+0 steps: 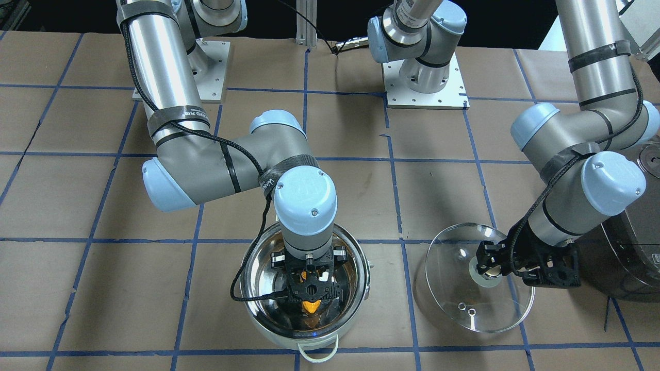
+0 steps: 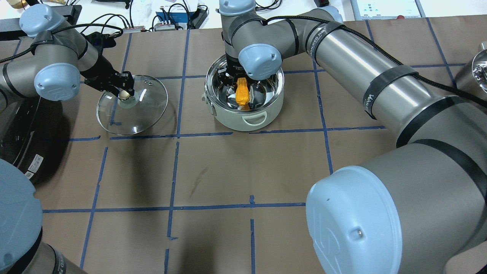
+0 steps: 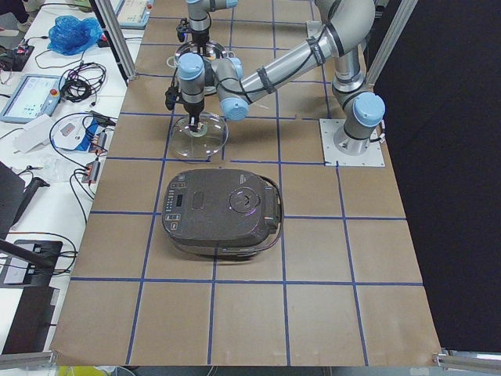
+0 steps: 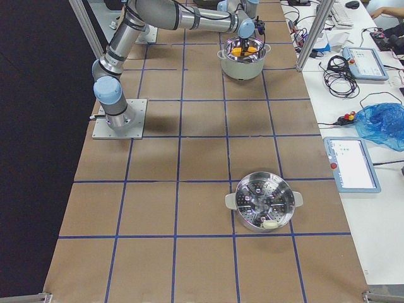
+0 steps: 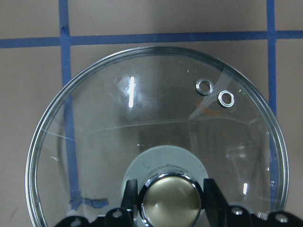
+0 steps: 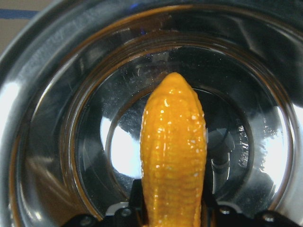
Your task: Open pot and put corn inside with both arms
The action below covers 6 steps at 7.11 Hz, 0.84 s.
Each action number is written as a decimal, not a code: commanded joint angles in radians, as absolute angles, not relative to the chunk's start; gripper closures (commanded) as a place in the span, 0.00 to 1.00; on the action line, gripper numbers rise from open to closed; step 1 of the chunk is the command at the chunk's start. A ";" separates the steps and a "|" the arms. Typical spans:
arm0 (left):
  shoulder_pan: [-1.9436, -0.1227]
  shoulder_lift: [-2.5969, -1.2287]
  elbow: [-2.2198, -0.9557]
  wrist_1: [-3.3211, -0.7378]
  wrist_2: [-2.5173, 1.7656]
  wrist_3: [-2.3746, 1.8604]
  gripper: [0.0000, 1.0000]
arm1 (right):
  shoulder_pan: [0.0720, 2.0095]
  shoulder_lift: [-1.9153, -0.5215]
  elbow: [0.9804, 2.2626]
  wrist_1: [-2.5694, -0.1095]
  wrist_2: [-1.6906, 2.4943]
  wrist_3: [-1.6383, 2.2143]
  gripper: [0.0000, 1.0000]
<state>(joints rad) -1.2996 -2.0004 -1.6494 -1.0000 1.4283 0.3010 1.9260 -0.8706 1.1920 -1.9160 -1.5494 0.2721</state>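
Our right gripper [image 1: 311, 298] clasps the yellow-orange corn cob [image 2: 242, 97] inside the shiny steel pot [image 2: 243, 118]; left gripper [image 2: 124, 92] clamps its clear glass lid [image 2: 146, 103] alongside, clearing access.

A clear glass lid [image 5: 156, 118] fills most of the frame, seen from above with the brown paper-covered desk [image 5: 28, 19] showing through it. At the bottom centre sits its round metal knob [image 5: 171, 201], brushed gold-grey with a chrome rim, on a pale disc [image 5: 163, 158]. The left claw [image 5: 171, 198] grips this knob, one black finger [image 5: 211, 196] pressed to each side. Two small metal-ringed vent holes [image 5: 204, 87] lie side by side in the glass at the upper right. Blue tape lines [image 5: 156, 39] cross the desk: one runs level just past the lid's far rim, one runs down under its left part, and another runs down at the right edge. Bright light streaks reflect off the glass.
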 commanded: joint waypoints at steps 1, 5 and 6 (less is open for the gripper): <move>-1.301 -2.055 -1.652 -0.951 1.385 0.308 1.00 | 1.927 -0.859 1.197 -1.933 -1.557 0.270 0.42; -1.327 -2.034 -1.645 -0.945 1.397 0.263 0.00 | 1.916 -1.071 1.210 -1.822 -1.563 0.264 0.00; -1.369 -1.966 -1.626 -1.028 1.432 0.218 0.00 | 1.898 -1.148 1.216 -1.740 -1.568 0.221 0.00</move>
<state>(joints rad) -1.3289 -2.0264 -1.6433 -0.9554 1.4043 0.2619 1.9148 -1.0487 1.2102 -1.8427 -1.5639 0.2565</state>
